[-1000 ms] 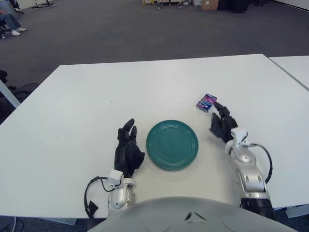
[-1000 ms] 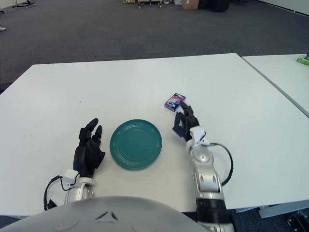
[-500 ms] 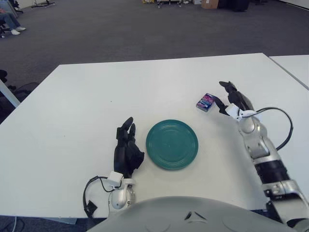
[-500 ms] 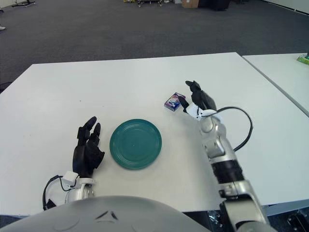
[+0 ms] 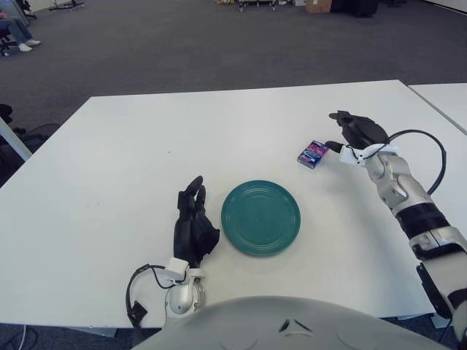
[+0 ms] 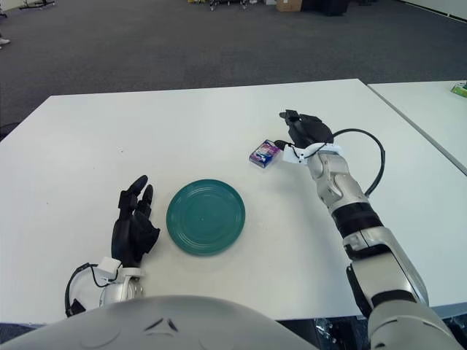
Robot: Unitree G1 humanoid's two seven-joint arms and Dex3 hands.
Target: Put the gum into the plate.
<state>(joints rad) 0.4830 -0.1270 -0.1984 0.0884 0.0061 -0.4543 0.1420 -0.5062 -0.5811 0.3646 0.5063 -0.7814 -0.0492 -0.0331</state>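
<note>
A small purple and blue gum pack [image 5: 312, 154] lies on the white table [image 5: 146, 146], up and to the right of the round green plate [image 5: 260, 217]. My right hand [image 5: 349, 131] hovers just to the right of the gum, a little above the table, its fingers spread and holding nothing. It also shows in the right eye view [image 6: 303, 128], next to the gum [image 6: 263, 153]. My left hand [image 5: 193, 226] rests on the table just left of the plate, fingers relaxed and empty.
A second white table [image 5: 445, 98] stands to the right across a narrow gap. A black cable [image 5: 427, 149] loops off my right forearm. Grey carpet lies beyond the table's far edge.
My right hand has risen from the table beside the plate and moved away from me, to the right side of the gum. The gum, plate and left hand have not moved.
</note>
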